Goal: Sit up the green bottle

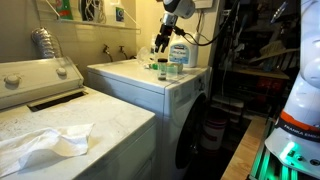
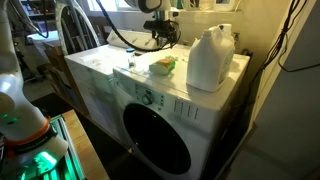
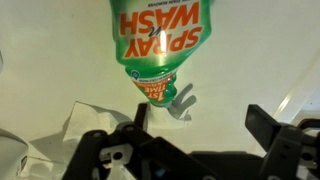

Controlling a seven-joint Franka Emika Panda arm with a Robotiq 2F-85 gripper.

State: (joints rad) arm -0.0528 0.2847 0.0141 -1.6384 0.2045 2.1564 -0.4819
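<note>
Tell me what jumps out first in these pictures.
The green bottle fills the wrist view, lying on the white washer top with SPRAY WASH on its label. The open gripper hangs over it. In an exterior view, a big pale jug stands nearby.

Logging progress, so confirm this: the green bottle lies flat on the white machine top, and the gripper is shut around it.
Not quite. The green bottle does lie flat on the white machine top, but the gripper is open, not shut around it: the wrist view shows its fingers spread apart, gripping nothing.
</note>
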